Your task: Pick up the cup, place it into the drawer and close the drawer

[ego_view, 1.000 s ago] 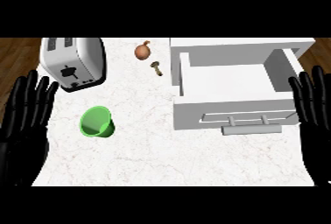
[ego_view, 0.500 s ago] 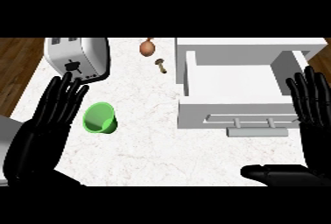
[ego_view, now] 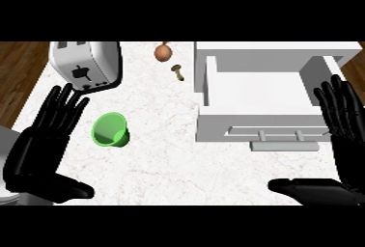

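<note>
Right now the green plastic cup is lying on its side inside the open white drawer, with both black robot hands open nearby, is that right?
Not quite. The head view shows the green plastic cup standing upright on the white marbled counter, left of the open white drawer, not inside it. The rest holds: the left robot hand and right robot hand are both open.
</note>
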You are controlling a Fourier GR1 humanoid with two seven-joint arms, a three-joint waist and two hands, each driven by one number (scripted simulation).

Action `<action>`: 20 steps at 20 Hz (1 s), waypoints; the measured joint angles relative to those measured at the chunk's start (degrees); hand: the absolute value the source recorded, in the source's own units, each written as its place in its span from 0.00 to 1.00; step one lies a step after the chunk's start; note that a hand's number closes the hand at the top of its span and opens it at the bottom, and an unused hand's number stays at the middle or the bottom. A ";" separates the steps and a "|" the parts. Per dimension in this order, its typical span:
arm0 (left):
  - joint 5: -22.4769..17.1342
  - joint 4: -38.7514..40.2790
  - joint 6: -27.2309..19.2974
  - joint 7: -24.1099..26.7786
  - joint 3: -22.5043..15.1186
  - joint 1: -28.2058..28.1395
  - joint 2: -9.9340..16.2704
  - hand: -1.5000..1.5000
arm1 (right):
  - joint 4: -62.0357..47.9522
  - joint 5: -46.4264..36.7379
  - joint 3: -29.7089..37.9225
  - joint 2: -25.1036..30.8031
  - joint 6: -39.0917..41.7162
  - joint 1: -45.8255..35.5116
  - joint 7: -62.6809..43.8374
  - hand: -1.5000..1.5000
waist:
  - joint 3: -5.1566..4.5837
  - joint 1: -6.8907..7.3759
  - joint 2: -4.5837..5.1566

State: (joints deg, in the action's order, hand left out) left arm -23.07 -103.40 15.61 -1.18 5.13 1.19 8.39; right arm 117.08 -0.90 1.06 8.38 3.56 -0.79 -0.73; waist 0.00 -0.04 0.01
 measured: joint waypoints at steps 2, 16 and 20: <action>0.92 1.95 0.39 1.08 1.07 -0.34 0.46 0.00 | -0.85 -0.56 -0.01 -0.21 0.20 0.13 0.82 0.00 | 0.00 0.02 -0.01; 12.79 30.66 0.62 19.17 6.09 4.06 2.42 0.00 | -1.49 -0.17 1.62 -0.19 1.98 -0.45 0.71 0.00 | -0.02 -0.25 0.05; 15.98 40.25 -0.04 24.90 6.64 6.17 2.92 0.00 | -1.71 0.49 2.56 -0.15 2.72 -0.21 1.27 0.00 | -0.03 -0.28 0.05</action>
State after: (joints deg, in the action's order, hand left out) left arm -7.09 -63.15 15.57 23.72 11.77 7.37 11.31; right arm 115.37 -0.41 3.63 8.23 6.28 -1.00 0.54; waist -0.03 -0.33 0.06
